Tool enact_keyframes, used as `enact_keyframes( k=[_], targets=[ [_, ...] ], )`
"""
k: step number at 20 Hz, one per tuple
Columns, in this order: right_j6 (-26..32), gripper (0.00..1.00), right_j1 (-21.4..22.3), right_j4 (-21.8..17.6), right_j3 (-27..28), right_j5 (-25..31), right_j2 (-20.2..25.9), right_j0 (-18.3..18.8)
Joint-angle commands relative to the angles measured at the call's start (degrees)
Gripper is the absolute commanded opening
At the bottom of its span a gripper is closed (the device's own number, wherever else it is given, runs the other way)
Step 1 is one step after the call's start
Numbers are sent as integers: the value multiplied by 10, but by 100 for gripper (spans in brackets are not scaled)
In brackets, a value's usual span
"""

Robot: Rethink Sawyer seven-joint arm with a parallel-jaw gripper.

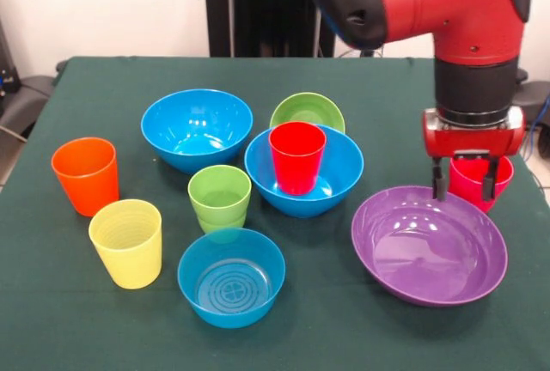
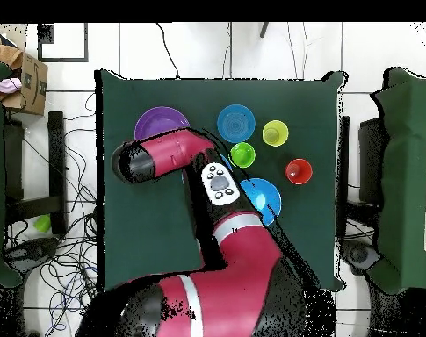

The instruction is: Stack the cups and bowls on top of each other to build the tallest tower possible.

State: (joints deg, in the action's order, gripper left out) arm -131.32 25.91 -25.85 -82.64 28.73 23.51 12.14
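Nearest the front edge of the table [image 1: 51,319] sit the small blue bowl [image 1: 231,277] and the yellow cup [image 1: 128,242], with the purple bowl [image 1: 429,246] toward the front right corner. The gripper [image 1: 464,181] hangs over the purple bowl's far rim, its 2 fingers apart and holding nothing, 1 finger just inside the rim by the look of it. Just behind them stands the pinkish-red cup [image 1: 479,181]; if the fingers close or swing back carelessly, they could knock that cup over or push it toward the right edge. A thin, sloped rim is also a poor grip, so the bowl may slip or tip when lifted.

Further back, the green cup [image 1: 220,198] and orange cup [image 1: 85,175] stand alone. The tower so far is only the red cup [image 1: 297,157] inside 1 large blue bowl [image 1: 344,165]; a wide bowl set off-centre on it would likely topple it. The other large blue bowl [image 1: 197,128] and small green bowl [image 1: 307,112] lie farthest.
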Motion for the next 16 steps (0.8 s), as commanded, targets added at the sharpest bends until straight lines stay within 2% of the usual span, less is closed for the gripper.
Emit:
enact_keyframes(
  k=[1, 4, 9, 16],
  targets=[
    [-28, 100, -4, 4, 5, 39, -35, -26],
    [-31, 100, -3, 5, -1, 28, -41, -30],
    [-12, 100, -29, -2, 34, 17, -45, -21],
    [-3, 100, -40, -14, 43, 5, -52, -19]
  ],
)
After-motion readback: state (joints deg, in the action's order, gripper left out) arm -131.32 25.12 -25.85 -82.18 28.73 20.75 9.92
